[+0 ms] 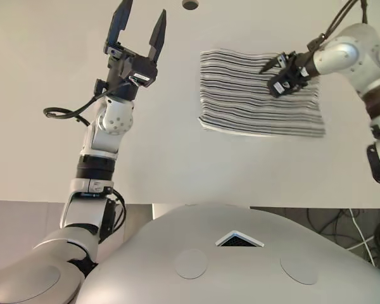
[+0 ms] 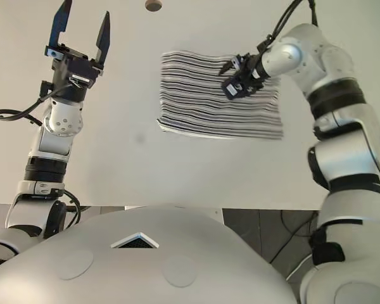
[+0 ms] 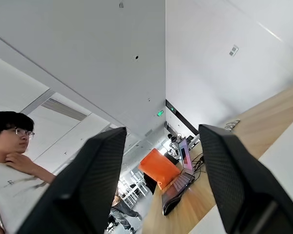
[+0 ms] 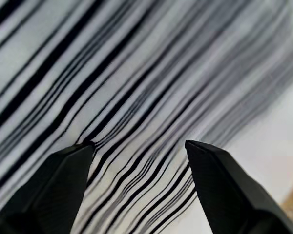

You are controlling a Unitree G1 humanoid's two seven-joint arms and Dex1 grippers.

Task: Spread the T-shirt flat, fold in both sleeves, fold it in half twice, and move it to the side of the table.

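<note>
The striped T-shirt (image 1: 240, 104) lies folded into a neat rectangle on the white desk (image 1: 177, 164), on its far right part. The right pincer (image 4: 137, 144) sits over the shirt's upper right area with its fingers spread apart, gripping nothing; whether the tips touch the cloth is unclear. Well to the left, the left pincer (image 1: 142, 12) is raised above the desk, half open and empty.
</note>
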